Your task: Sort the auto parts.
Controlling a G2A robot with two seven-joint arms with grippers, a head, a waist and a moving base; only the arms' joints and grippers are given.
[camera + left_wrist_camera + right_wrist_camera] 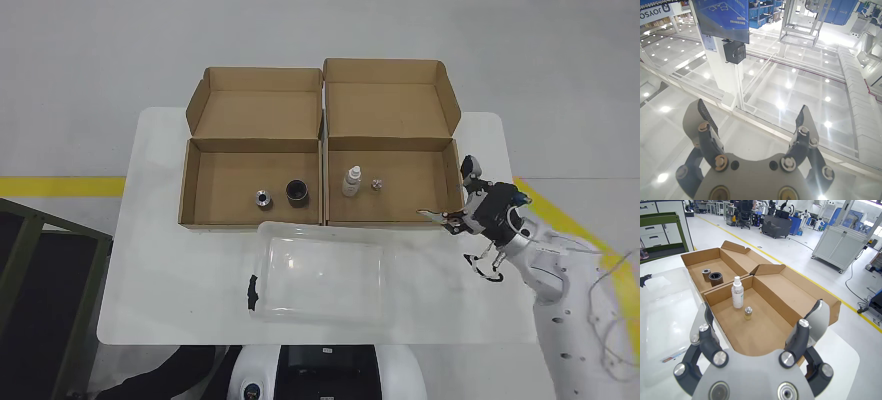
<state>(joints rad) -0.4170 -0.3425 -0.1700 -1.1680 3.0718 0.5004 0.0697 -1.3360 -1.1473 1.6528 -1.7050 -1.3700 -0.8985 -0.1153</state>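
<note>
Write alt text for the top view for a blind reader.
Two open boxes share a table: the left box holds two cylinders, the right box a bottle and a small part. A clear bin lies before them; the right gripper hangs open.

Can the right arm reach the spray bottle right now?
Probably yes: the right tool is open and empty near the open box; only a small part stands close beside the upright spray bottle.

The left box (pixel 222 190) and right box (pixel 410 190) are plain brown cardboard, on a white table (pixel 160 250). The bin (pixel 320 300) is clear with a black latch (pixel 252 291). The ring (pixel 297 191) is black. The cylinder (pixel 261 198) is dark with a silver top. The bottle (pixel 352 181) is clear with a white cap. The grey floor (pixel 100 60) has a yellow stripe (pixel 60 186).
</note>
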